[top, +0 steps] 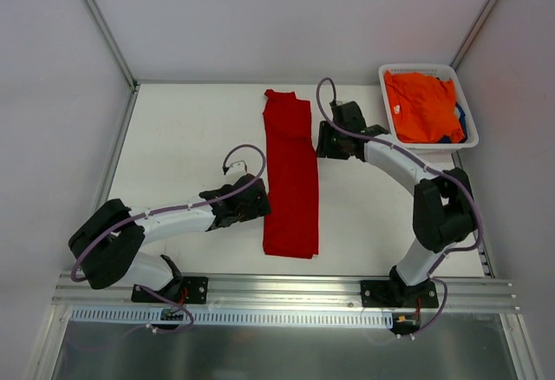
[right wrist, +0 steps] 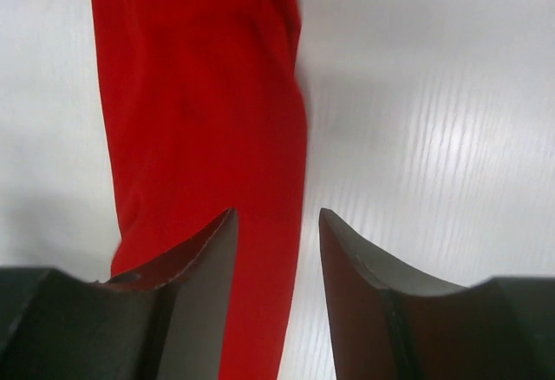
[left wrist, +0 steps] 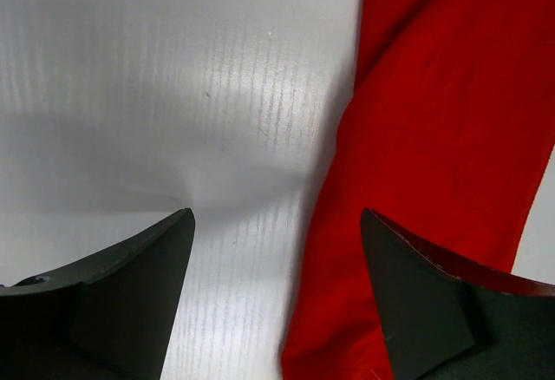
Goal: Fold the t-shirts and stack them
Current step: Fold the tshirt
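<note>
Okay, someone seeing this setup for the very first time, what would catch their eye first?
The bright red t-shirt, folded into a long narrow strip, lies down the middle of the white table. The left claw stands open at its near left edge, the right claw open at its far right edge. An orange t-shirt fills the white basket at the far right corner.
</note>
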